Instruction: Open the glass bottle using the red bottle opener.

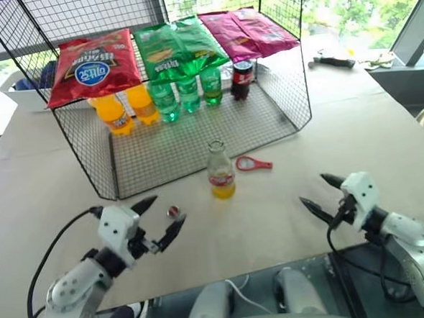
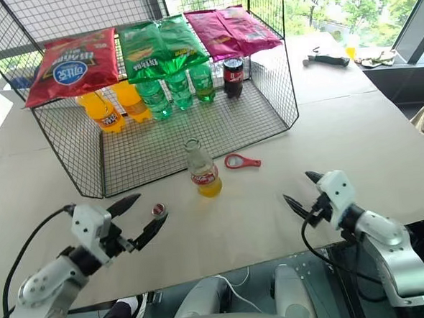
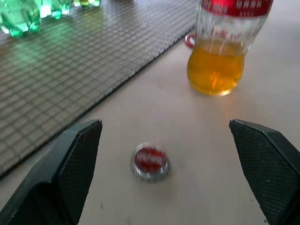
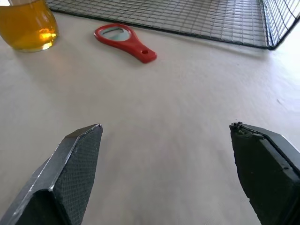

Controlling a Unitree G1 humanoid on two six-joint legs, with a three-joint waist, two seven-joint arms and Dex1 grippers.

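The glass bottle (image 1: 220, 170) stands upright on the table's middle, half full of yellow liquid, red label showing, its mouth bare. Its small metal cap (image 1: 173, 212) lies on the table to the bottle's left, red face up. The red bottle opener (image 1: 252, 164) lies flat just right of the bottle, by the wire rack's front edge. My left gripper (image 1: 162, 218) is open near the front left, its fingers either side of the cap (image 3: 150, 161) but apart from it. My right gripper (image 1: 320, 191) is open at the front right, empty, well short of the opener (image 4: 124, 41).
A black wire rack (image 1: 196, 142) at the back holds orange bottles (image 1: 113, 113), green bottles (image 1: 187, 93) and a dark cola bottle (image 1: 242, 79), with snack bags (image 1: 91, 64) on top. A white bin (image 1: 20, 90) sits back left; small items lie back right.
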